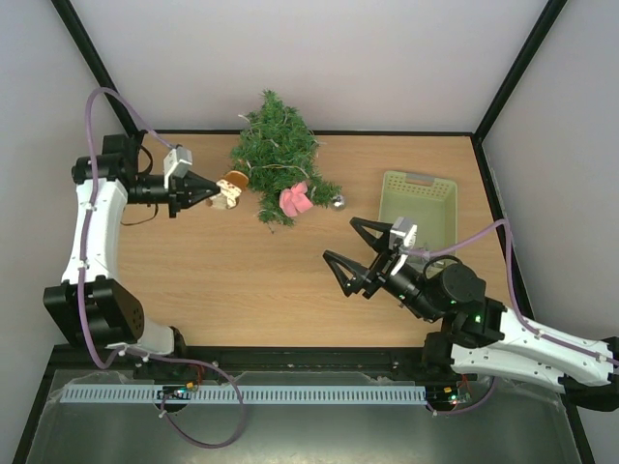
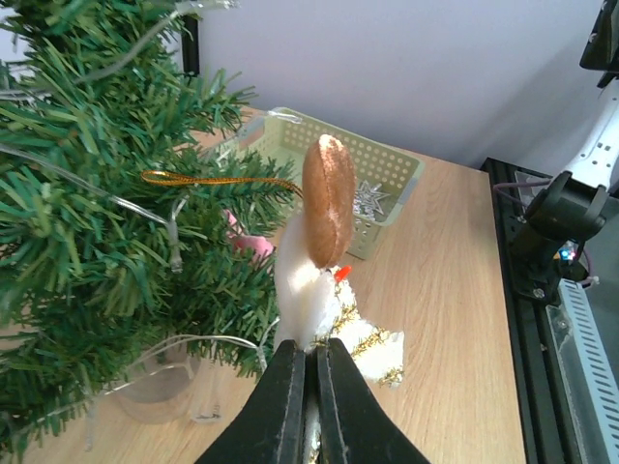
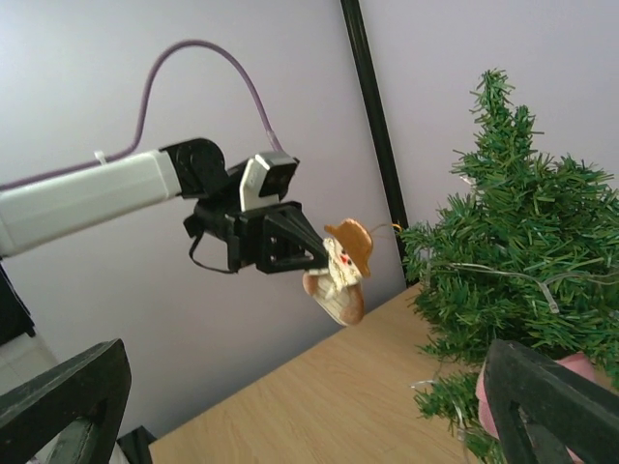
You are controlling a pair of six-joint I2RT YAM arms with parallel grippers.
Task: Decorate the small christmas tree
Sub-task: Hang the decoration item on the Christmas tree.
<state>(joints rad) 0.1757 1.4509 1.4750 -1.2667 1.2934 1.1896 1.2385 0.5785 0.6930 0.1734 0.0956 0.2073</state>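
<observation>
Left gripper (image 2: 308,353): clenched on the neck of a snowman figure (image 2: 324,242) with a brown hat. It holds the figure in the air just beside the tree's left flank.
Gold loop (image 2: 218,179): runs from the figure's hat out across a branch.
Right gripper (image 1: 340,240): released, with its fingers spread wide and nothing between them. It hangs over the bare desk (image 1: 222,280) and points towards the tree.
Small christmas tree (image 1: 276,145): stands upright at the far edge of the desk, left of centre, on a pale base (image 2: 155,387). A thin clear light wire (image 2: 87,184) threads through its needles.
Basket (image 1: 421,178): pale green, on the desk well to the right of the tree.
Done so far: we see a pink ornament (image 1: 295,200) on the lower branches and a silver bauble (image 1: 338,202) at the tip of a low branch.
In hand: we judge the snowman is being hung, since the loop is over the needles but the figure is not yet let go.
Left to do: release the snowman, then hang a silver star (image 2: 368,198). It shows at the basket's mesh wall, but we cannot tell whether it lies inside the basket.
Progress: we put it at roughly the halfway mark.
Counts: one tree, one basket and two grippers. We count four ornaments: two on the tree, one held and one at the basket.
</observation>
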